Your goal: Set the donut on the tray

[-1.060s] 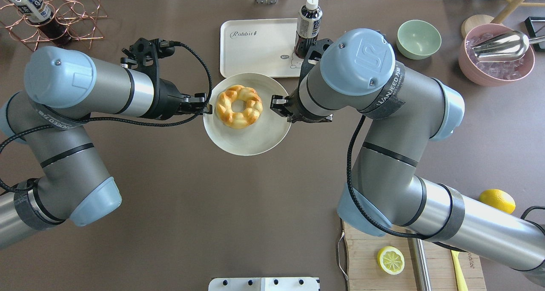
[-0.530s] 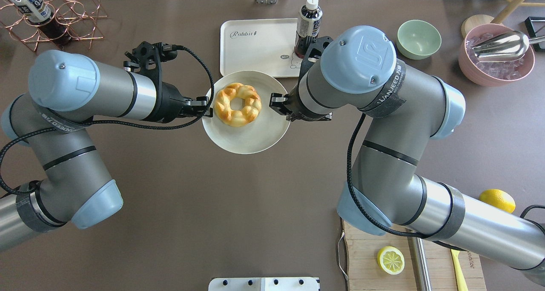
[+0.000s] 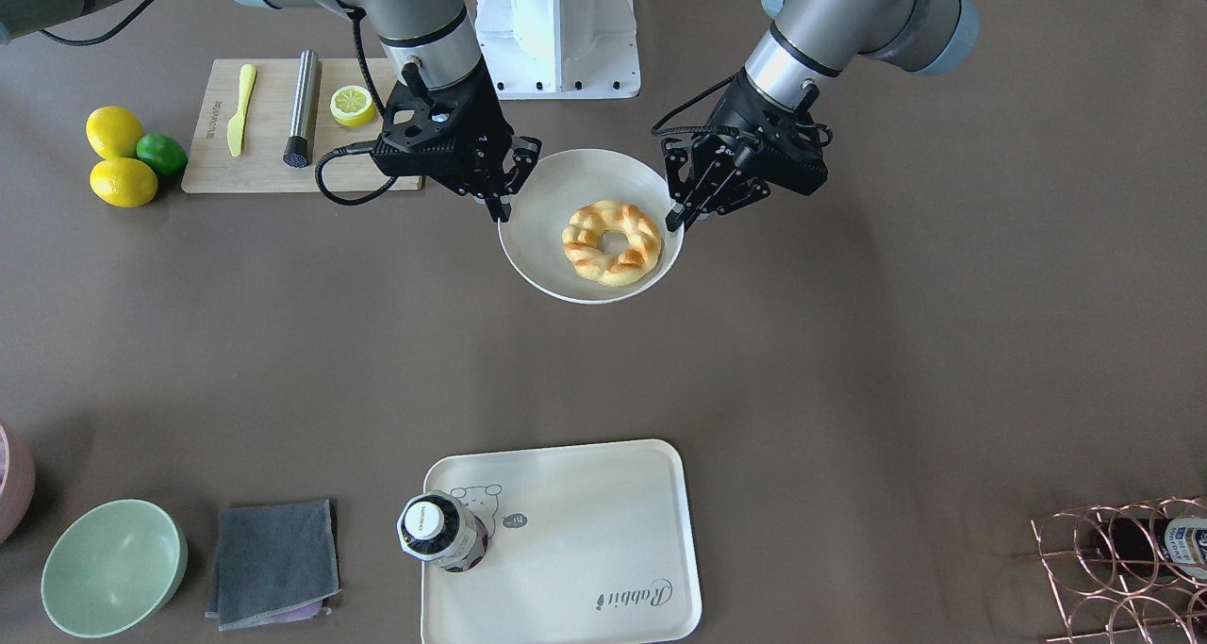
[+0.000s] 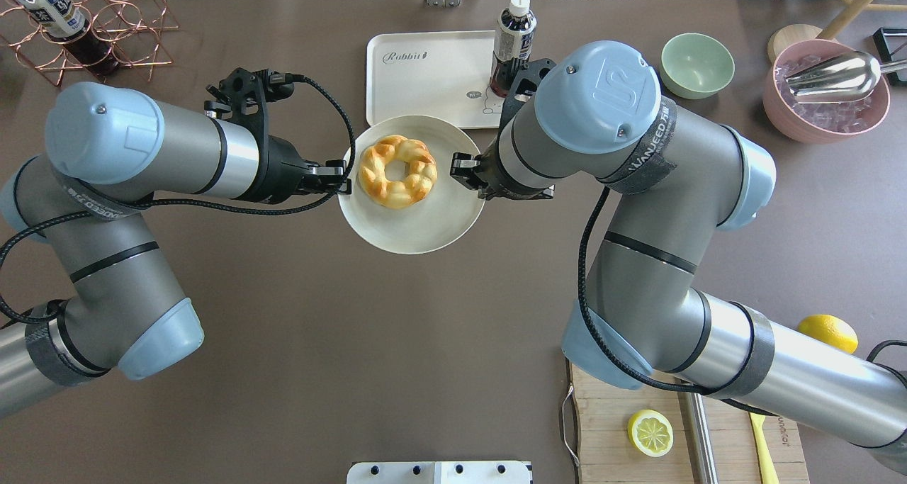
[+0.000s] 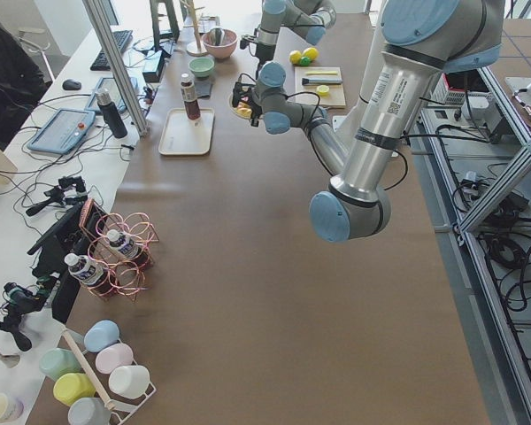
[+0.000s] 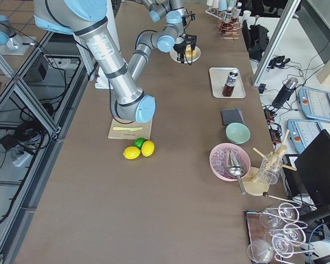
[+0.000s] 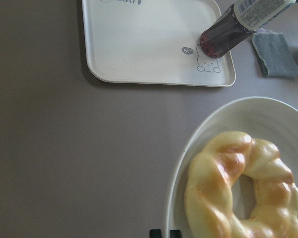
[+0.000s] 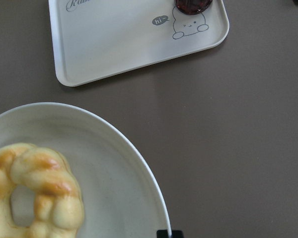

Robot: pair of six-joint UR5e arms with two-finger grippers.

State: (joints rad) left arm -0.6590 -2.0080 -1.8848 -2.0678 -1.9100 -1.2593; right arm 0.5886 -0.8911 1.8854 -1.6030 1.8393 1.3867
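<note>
The golden braided donut (image 4: 397, 171) lies on a round white plate (image 4: 418, 225). My left gripper (image 4: 345, 179) is shut on the plate's left rim and my right gripper (image 4: 457, 169) is shut on its right rim. In the front view the plate (image 3: 556, 182) with the donut (image 3: 611, 241) hangs between the right gripper (image 3: 500, 212) and the left gripper (image 3: 674, 220). The cream tray (image 4: 425, 80) with "Rabbit" script lies just beyond the plate. Both wrist views show the donut (image 7: 243, 188) (image 8: 35, 193) and the tray (image 7: 149, 44) (image 8: 119, 39).
A dark bottle (image 4: 514, 41) stands on the tray's right corner. A green bowl (image 4: 697, 64) and a pink ice bowl (image 4: 825, 91) sit at the far right. A cutting board (image 4: 616, 434) holds a lemon slice (image 4: 650, 432). A copper rack (image 4: 106, 23) is far left.
Both grippers have kept the plate with the donut in the same place. The left gripper has closed further on the rim; the right gripper's hold is unchanged.
</note>
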